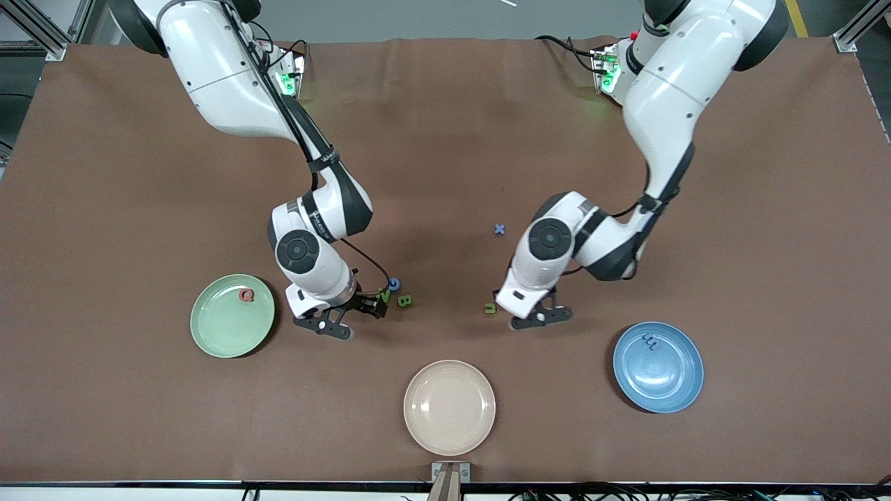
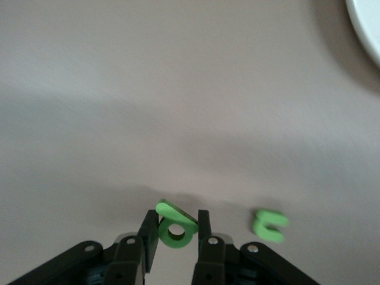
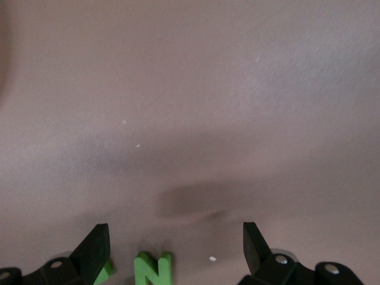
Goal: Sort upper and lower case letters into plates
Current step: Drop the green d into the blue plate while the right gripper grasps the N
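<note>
We see the left gripper (image 2: 175, 233) clamped on green p (image 2: 176, 226), over the middle of the table, green u (image 2: 270, 226) just beside. Right gripper (image 3: 172, 248) wide, straddling green N (image 3: 154, 269), holding nothing.

A high front camera faces both robots across the table (image 1: 445, 139); each wrist camera looks closely down past its fingers.

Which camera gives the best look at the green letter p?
The left wrist view: the green p sits close up, clamped in the left tool, its ring and stem plain. In the front view the tool itself hides it; the right wrist view does not show it.
</note>
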### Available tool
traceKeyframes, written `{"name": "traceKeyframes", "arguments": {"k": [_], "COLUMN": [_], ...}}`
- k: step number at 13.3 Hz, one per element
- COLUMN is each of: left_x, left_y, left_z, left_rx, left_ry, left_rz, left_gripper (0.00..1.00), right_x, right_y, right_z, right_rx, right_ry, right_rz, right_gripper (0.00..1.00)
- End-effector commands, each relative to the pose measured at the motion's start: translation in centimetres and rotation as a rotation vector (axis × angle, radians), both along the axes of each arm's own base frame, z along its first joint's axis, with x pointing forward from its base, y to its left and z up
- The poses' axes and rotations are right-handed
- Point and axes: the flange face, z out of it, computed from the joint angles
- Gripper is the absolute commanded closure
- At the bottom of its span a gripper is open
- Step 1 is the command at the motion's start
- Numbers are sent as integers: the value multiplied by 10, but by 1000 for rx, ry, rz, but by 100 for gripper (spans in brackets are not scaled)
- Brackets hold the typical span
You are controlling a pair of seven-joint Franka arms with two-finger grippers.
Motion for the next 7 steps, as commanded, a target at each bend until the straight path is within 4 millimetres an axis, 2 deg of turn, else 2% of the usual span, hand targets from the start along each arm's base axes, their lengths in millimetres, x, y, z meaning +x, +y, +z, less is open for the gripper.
{"name": "traceKeyframes", "arguments": {"k": [1,4,7], "left_x": [17,46,66], "left_y": [51,126,189], "left_z": [38,40,38], "left_rx": [60,74,81], "left_ry": [4,15,12], "left_rz": [-36,-98,-160], "left_gripper": [99,99,99], "right_x": [-12,-27,-40], "right_y": [8,14,24], "right_z": [-13,-28,-34], "right_rx": [-19,-24,-39], "right_ry": [-16,-15,-6], "right_rz": [-22,-11,-3], "right_gripper": [5,8,20]}}
